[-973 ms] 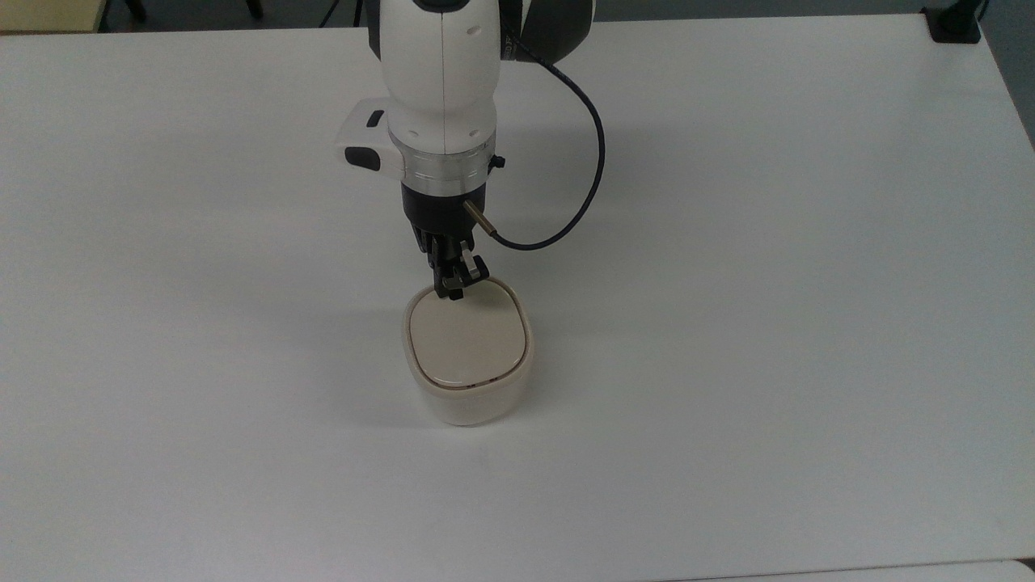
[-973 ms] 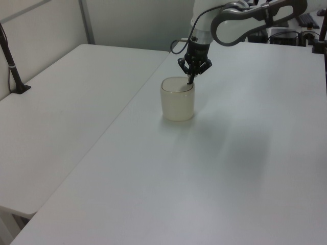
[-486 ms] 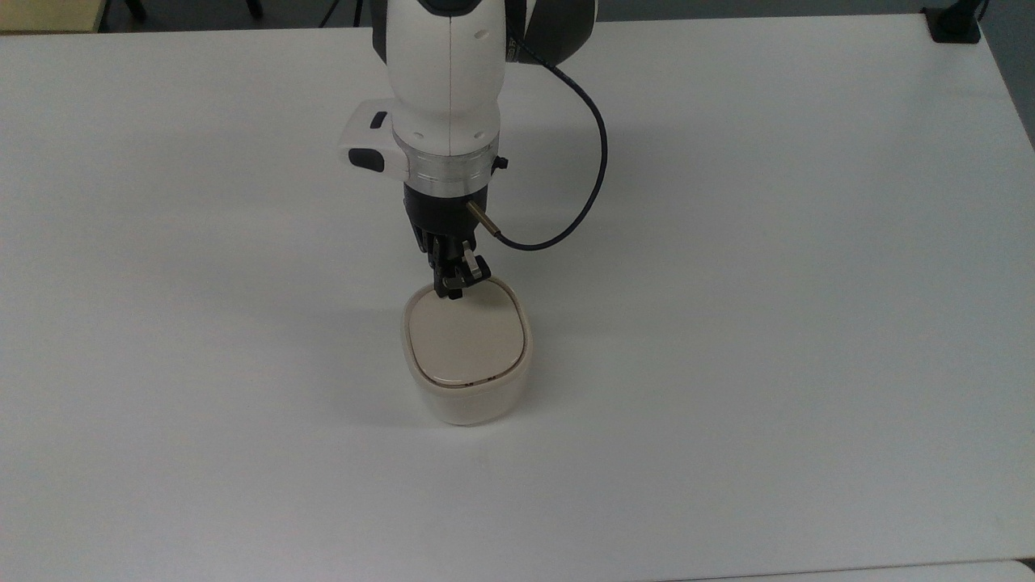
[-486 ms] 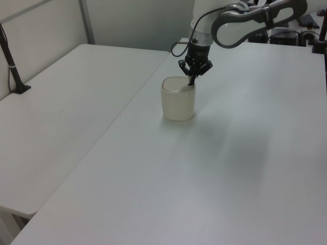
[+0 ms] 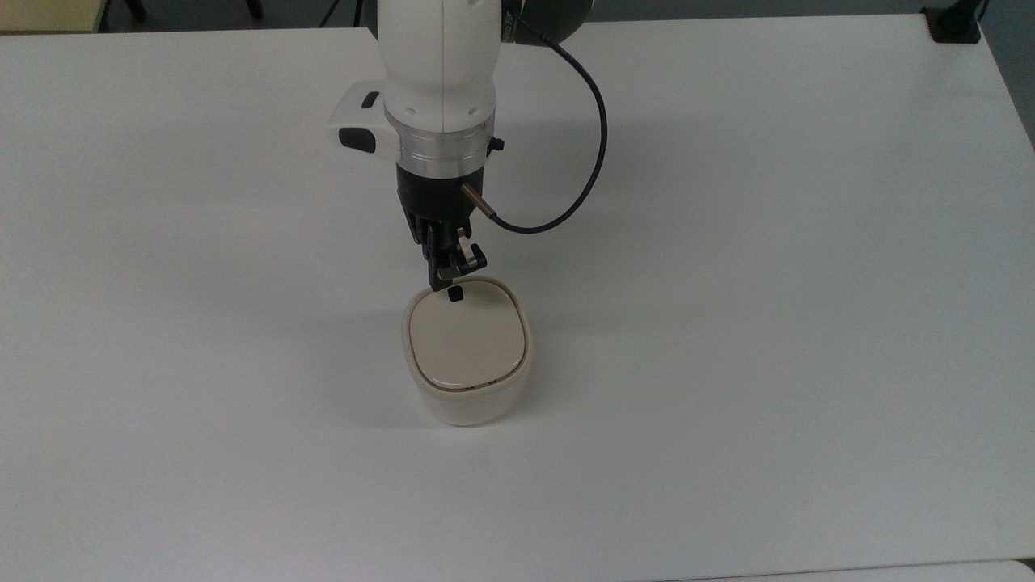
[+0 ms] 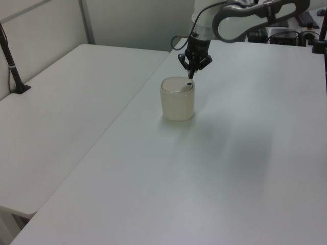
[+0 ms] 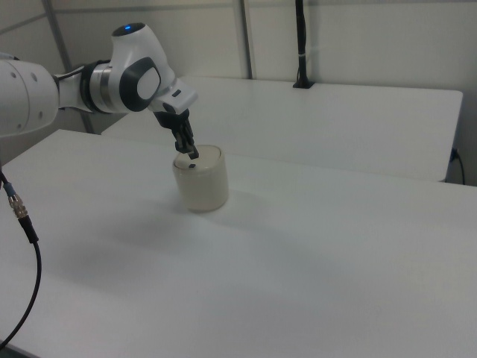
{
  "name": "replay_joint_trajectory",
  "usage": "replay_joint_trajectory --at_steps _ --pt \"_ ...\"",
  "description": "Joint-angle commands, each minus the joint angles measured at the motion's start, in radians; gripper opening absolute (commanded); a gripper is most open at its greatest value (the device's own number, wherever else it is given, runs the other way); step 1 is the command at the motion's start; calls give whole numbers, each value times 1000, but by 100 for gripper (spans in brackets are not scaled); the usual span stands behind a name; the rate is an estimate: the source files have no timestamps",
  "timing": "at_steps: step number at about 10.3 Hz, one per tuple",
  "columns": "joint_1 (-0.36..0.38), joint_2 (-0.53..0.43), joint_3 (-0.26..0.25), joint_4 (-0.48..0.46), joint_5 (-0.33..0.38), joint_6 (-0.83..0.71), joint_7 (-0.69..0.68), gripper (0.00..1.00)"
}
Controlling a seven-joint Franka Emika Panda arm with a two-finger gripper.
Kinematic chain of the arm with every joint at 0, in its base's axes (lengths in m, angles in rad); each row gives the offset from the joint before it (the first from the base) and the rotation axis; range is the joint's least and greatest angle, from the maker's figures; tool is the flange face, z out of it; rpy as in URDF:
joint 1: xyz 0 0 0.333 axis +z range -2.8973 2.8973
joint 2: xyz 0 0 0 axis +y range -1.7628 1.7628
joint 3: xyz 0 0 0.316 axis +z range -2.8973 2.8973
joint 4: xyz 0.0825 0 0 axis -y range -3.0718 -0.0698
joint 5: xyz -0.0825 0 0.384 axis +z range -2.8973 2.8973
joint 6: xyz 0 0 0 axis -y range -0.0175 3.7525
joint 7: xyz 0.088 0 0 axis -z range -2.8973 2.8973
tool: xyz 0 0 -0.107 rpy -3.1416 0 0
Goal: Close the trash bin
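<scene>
The trash bin [image 5: 467, 356] is a small cream-white rounded-square tub standing upright mid-table, also seen as trash bin [image 6: 178, 99] and trash bin [image 7: 201, 183]. Its beige lid [image 5: 466, 338] lies flat in the rim, with a small black square mark [image 5: 455, 296] at the edge nearest the arm. My gripper [image 5: 447, 280] hangs just above that edge, pointing down, fingers shut with nothing between them. The left view puts the gripper [image 6: 190, 75] a little above the lid, apart from it. In the right view the gripper [image 7: 192, 154] hovers over the mark.
The white table [image 5: 768, 283] spreads wide on all sides of the bin. A dark cable [image 5: 594, 145] loops from the wrist toward the top view's right. A black clamp [image 5: 954, 24] sits at the far right corner. A second table [image 6: 61, 112] adjoins.
The gripper has lifted off the lid's rear edge, uncovering the black mark. The lid stays flat and the bin has not shifted.
</scene>
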Motion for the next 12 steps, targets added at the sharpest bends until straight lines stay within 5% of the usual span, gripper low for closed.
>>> replay_joint_trajectory --at_steps 1,6,9,10,12 --pt "-10 -70 8 -16 -7 -39 -29 0" --pt "-59 -300 9 -57 48 -333 -335 1" --pt "-93 -378 11 -84 83 -473 -494 81" --pt "-99 -386 11 -84 106 -532 -590 100" --pt "-102 -407 12 -79 109 -631 -774 100"
